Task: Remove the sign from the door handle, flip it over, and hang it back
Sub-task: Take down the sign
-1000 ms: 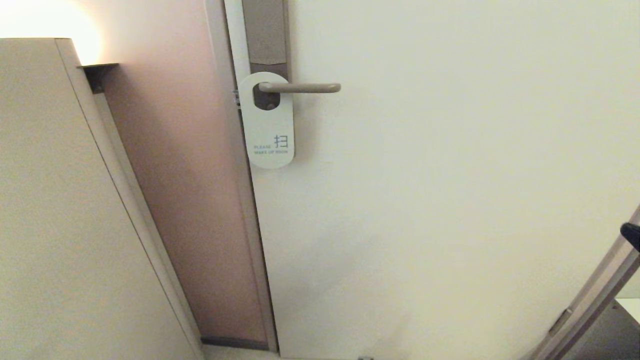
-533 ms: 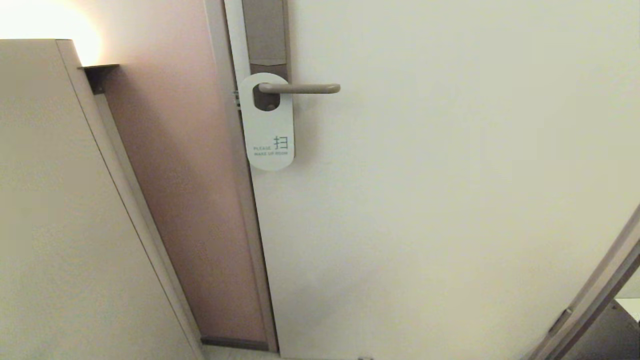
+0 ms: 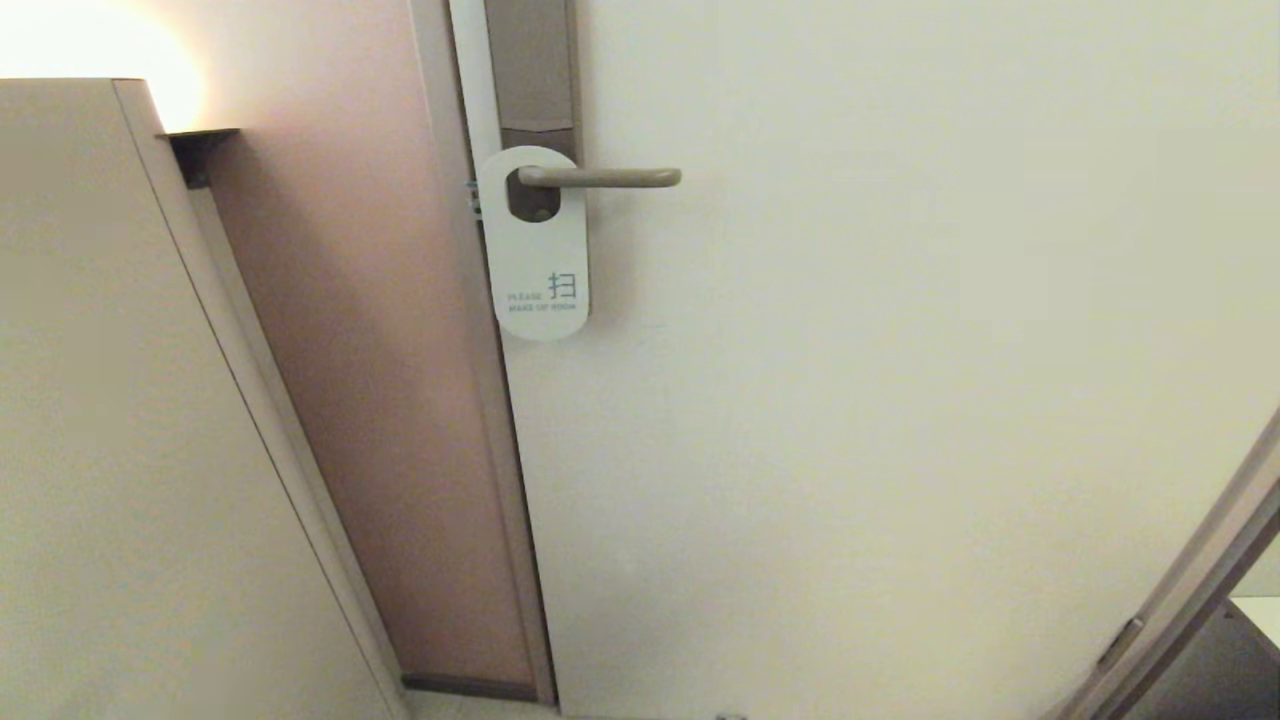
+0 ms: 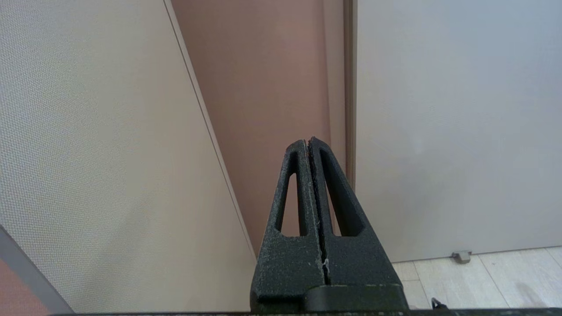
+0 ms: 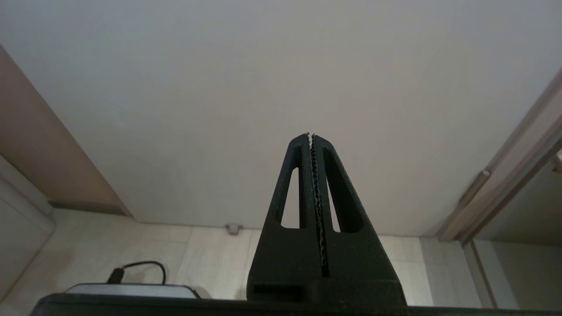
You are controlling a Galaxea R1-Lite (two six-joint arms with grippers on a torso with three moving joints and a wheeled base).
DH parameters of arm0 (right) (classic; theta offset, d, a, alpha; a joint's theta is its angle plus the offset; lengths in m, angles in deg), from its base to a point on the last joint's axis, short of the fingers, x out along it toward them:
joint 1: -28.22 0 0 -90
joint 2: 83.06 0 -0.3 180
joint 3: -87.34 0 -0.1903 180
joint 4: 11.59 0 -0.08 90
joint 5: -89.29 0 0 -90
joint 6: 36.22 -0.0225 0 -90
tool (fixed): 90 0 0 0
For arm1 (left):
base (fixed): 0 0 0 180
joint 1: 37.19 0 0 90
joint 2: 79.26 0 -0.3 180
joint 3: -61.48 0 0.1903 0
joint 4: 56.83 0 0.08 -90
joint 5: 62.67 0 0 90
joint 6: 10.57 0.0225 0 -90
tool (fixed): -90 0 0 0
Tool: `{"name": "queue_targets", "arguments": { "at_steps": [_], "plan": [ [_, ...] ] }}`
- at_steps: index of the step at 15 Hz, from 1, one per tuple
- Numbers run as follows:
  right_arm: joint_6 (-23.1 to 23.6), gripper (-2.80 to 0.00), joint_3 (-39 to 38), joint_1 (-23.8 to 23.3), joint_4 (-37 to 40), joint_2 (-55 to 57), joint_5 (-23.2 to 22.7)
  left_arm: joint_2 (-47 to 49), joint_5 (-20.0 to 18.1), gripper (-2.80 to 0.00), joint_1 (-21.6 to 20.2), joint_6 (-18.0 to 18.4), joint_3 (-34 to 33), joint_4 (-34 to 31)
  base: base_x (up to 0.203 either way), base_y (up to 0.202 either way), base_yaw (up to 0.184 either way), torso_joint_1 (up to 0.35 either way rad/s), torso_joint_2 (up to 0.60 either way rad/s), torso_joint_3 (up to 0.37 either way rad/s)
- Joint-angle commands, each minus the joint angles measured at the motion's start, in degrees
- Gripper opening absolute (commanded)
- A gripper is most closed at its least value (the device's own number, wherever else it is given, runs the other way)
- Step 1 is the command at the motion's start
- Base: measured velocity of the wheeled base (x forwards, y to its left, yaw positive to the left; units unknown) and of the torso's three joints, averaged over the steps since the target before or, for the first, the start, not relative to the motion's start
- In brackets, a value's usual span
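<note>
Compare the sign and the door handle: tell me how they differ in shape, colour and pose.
The sign is a flat white oblong with rounded ends and blue text; the door handle is a slim beige-bronze lever with no markings. The sign hangs vertically, while the door handle runs horizontally, passing through the sign's round hole. Both have rounded ends and sit at the door's left edge.

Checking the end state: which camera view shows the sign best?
The head view: the sign hangs by its hole on the door handle, white face with blue text outward. Both wrist views show only shut fingers, door and floor; no sign.
</note>
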Motion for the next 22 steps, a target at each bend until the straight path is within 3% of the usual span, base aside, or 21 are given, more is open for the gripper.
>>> {"name": "queue_targets", "arguments": {
  "at_steps": [1,4,22],
  "plan": [
    [0.2,-2.8,0.0,0.0,1.5,-7.4,-0.2,0.0,0.0,-2.8,0.0,0.1,0.0,0.0,0.0,0.0,0.0,0.0,0.0,0.0],
    [0.2,-2.8,0.0,-0.1,1.8,-12.5,-0.3,0.0,0.0,-2.8,0.0,0.0,0.0,0.0,0.0,0.0,0.0,0.0,0.0,0.0],
    [-0.1,-2.8,0.0,-0.1,1.8,-12.5,-0.2,0.0,0.0,-2.8,0.0,0.0,0.0,0.0,0.0,0.0,0.0,0.0,0.0,0.0]
  ]
}}
